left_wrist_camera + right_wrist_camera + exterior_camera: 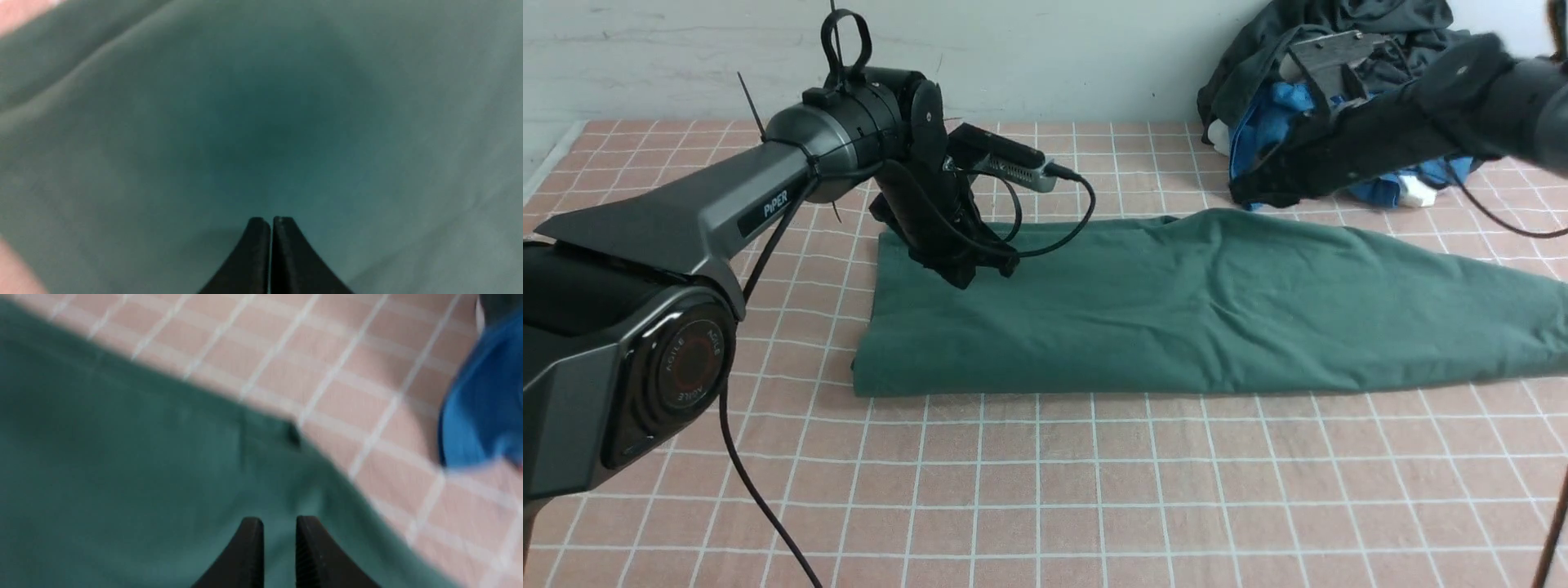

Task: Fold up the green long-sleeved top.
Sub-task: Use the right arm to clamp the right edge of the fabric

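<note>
The green long-sleeved top (1045, 327) is spread across the centre and right of the frame; its sleeve could be left twisted if snagged by the right gripper (280, 520), its jaws parted. The left gripper (271, 220) is clenched empty.

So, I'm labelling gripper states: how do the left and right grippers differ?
The left gripper is shut; the right gripper is open, with a gap between its fingertips. The left gripper is over the green top in the front view, the right gripper by its far edge. Neither holds cloth.
</note>
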